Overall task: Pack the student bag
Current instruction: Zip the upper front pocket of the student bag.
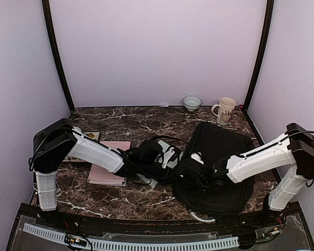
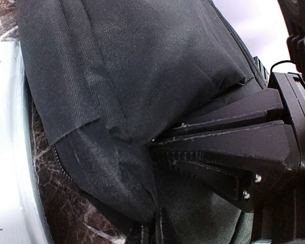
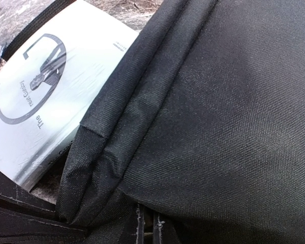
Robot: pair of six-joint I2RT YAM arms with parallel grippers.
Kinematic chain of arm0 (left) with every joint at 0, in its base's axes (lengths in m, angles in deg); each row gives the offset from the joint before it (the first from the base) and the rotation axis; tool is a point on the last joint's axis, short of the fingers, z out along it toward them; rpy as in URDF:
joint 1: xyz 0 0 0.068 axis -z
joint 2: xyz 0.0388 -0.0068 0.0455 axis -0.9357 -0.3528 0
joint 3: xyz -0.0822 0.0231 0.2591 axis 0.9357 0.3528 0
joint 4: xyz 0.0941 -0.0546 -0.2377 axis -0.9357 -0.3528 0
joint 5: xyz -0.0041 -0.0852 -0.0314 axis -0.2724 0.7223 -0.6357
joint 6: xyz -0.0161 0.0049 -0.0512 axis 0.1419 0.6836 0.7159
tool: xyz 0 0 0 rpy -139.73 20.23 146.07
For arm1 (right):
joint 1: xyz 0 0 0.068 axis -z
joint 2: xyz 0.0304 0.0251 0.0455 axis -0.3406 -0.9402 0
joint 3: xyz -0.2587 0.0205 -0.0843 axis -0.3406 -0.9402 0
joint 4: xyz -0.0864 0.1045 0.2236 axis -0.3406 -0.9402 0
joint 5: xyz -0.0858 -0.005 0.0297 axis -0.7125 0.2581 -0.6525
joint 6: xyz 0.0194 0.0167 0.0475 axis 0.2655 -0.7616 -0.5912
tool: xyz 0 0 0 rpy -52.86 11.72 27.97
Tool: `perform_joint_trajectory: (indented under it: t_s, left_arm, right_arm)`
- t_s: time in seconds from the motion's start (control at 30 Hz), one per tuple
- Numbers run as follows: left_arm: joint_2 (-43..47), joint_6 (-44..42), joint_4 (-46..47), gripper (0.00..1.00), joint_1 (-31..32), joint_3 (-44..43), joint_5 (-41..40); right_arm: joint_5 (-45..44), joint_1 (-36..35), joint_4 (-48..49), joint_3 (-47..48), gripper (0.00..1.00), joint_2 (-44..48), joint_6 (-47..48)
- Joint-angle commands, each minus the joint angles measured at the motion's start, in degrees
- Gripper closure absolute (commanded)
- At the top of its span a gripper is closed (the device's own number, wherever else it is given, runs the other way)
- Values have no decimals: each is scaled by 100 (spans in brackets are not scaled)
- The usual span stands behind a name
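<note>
Pale lilac walls (image 1: 157, 52) behind, dark veined marble table (image 1: 146, 123) underneath. Left gripper (image 2: 155, 145) clamped tight on a fold of the student bag (image 2: 142, 61), black fingertips pinching the cloth at the bottom of the left wrist view. Right gripper (image 3: 150, 226) likewise closed, with the bag's black weave bunched into pleats that ran down into the jaws at the bottom of the right wrist view. Met, from above, near the middle of the table, both arms stretched inward, the raised flap of cloth held between them.

Beside both pinches lay a white book (image 2: 5, 152), flat on the marble, its near corner tucked under the bag's lifted edge; carried a dark ring emblem and small lettering, too small to read in full. Spread over the right half of the table, the bag's main body, flat and far larger than the book, with a pale curved handle (image 1: 201, 217) poking out at its near edge.

Further left, under the left arm, rested a pink book (image 1: 111, 167). Against the far wall stood a small bowl (image 1: 191, 102) and, to its right, a cream mug (image 1: 224, 111), both just beyond the bag's far corner and clear of it.
</note>
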Motion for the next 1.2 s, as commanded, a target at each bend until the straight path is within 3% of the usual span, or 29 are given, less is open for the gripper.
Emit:
perform_joint_trajectory:
  t_s: [0.0, 0.57, 1.17]
  left_arm:
    - [548, -43, -108, 100, 61, 54, -218]
    - [987, 33, -358, 100, 20, 209, -758]
    - [1923, 464, 5, 100, -523, 481, 26]
  right_arm:
    - [-192, 54, -732, -348, 100, 134, -229]
    - [-430, 142, -1105, -1428, 100, 1712, -694]
    - [-273, 470, -1022, -2121, 100, 2470, -735]
